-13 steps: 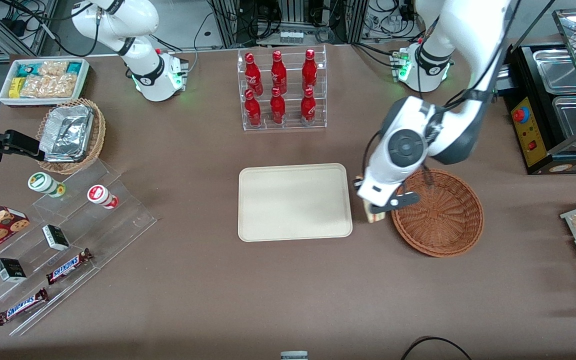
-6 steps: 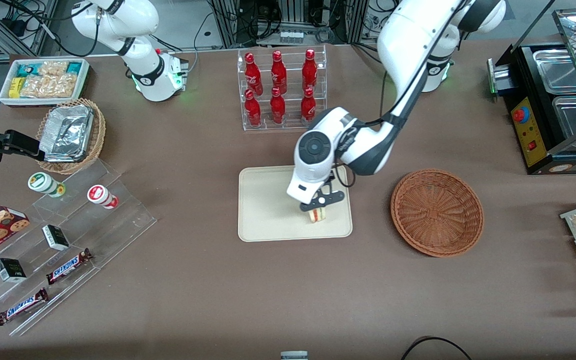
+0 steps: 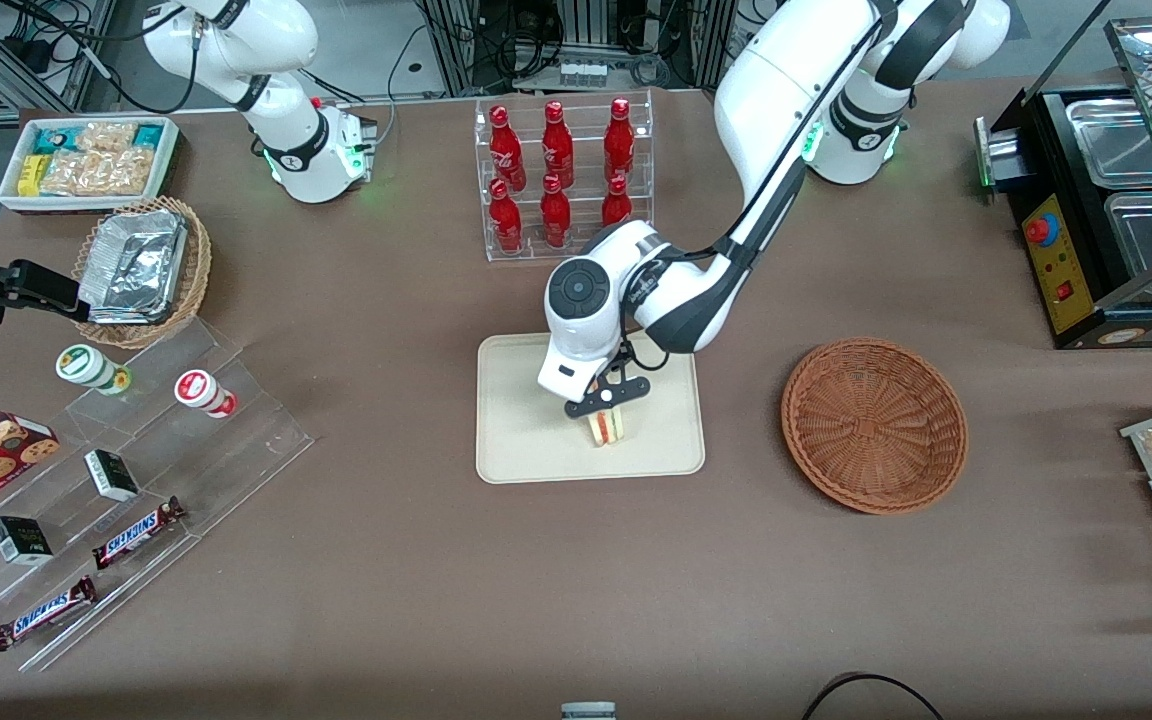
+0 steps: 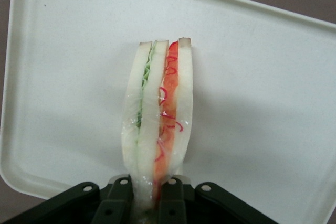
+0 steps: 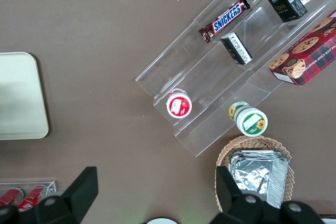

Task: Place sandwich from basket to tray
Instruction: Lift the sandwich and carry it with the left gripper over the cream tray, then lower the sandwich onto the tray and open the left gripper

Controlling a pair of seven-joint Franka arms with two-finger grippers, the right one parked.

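Claw [image 3: 607, 406] positioned over the tray [image 3: 526, 450], fingers clamped on the sandwich [image 3: 607, 427], which stands on edge with filling layers visible. Basket [image 3: 874, 425] sits on the worktop beside the tray, toward the working arm's end

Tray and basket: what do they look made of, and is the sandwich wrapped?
The tray looks like matte cream plastic: smooth, moulded rounded corners and a low rim. The basket looks like reddish-brown woven wicker, with a visible concentric weave. The sandwich, held by the gripper over the tray, seems wrapped in clear film, judging by glossy edges; I cannot be sure.
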